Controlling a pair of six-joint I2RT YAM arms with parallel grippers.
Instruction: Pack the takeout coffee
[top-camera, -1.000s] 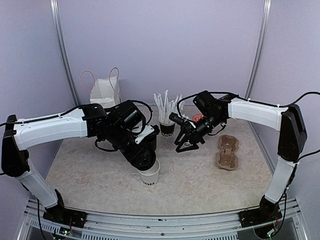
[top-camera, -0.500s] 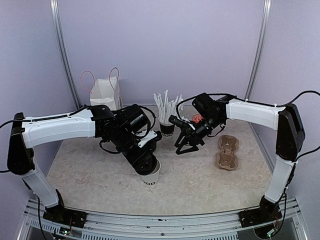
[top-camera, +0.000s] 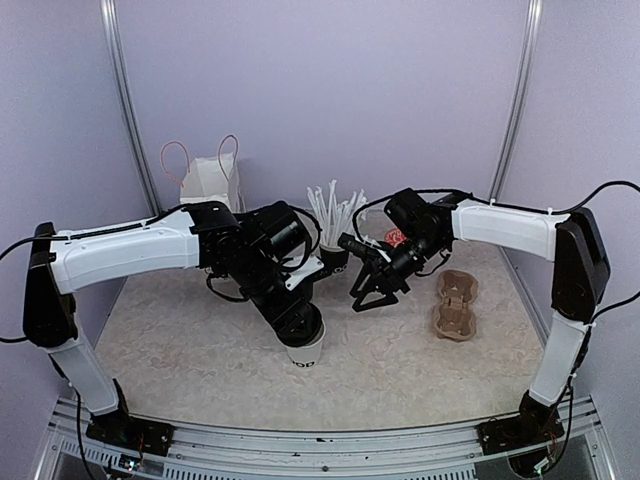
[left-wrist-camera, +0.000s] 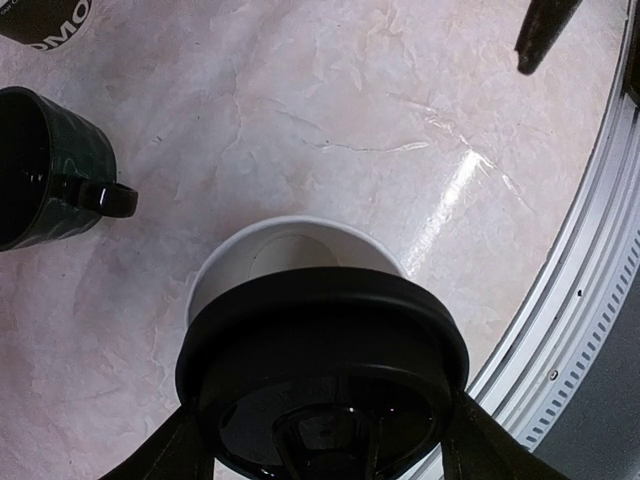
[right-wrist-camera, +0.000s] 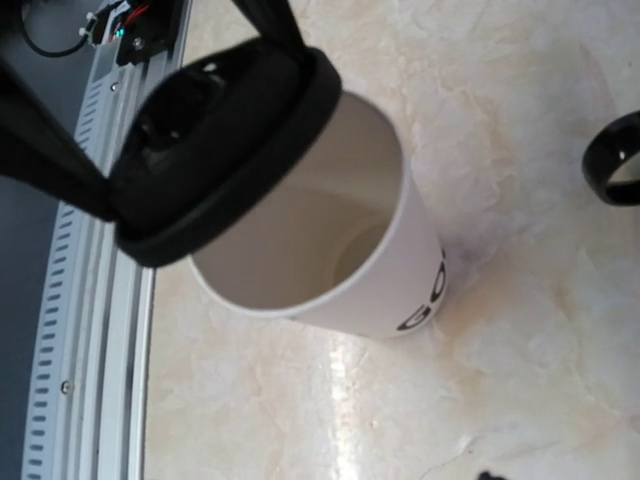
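Observation:
One white paper cup (top-camera: 303, 356) with black lettering stands open on the table at the front centre. My left gripper (top-camera: 296, 322) is shut on a round black lid (left-wrist-camera: 320, 335) and holds it tilted just over the cup's rim (left-wrist-camera: 290, 240), covering the near half. The right wrist view shows the cup (right-wrist-camera: 400, 270) empty, with the lid (right-wrist-camera: 225, 150) over one side. My right gripper (top-camera: 366, 291) is open and empty, in the air right of the cup. I see only one such cup.
A squat black mug (left-wrist-camera: 45, 170) stands close to the cup. A black cup of white straws (top-camera: 334, 250) stands behind, a white paper bag (top-camera: 210, 185) at the back left, a brown cardboard cup carrier (top-camera: 455, 305) at the right. The metal rail (left-wrist-camera: 590, 290) runs along the front.
My left gripper has moved the lid slightly right and toward the front, keeping it over the cup's rim. The right gripper has shifted only slightly.

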